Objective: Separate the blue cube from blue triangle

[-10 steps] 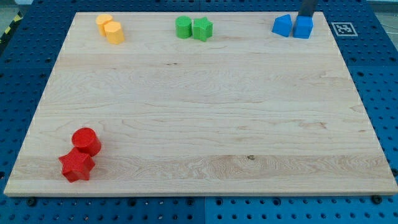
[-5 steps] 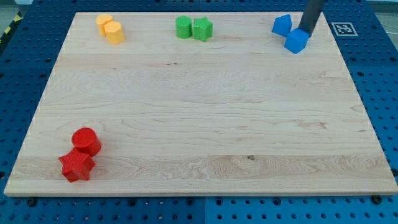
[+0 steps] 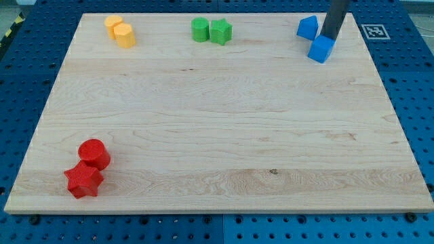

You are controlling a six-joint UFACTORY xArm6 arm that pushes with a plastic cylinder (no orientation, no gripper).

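The blue cube sits near the view's top right on the wooden board, turned at an angle. The blue triangle lies just up and left of it, with a small gap between them. My dark rod comes down from the top edge and my tip rests against the cube's upper right side, to the right of the triangle.
Two yellow blocks stand at the top left. A green cylinder and green star stand at the top middle. A red cylinder and red star stand at the bottom left. A marker tag lies off the board's top right.
My tip has moved down and left, pushing the blue cube downward and rotating it, away from the blue triangle. The triangle has stayed put.
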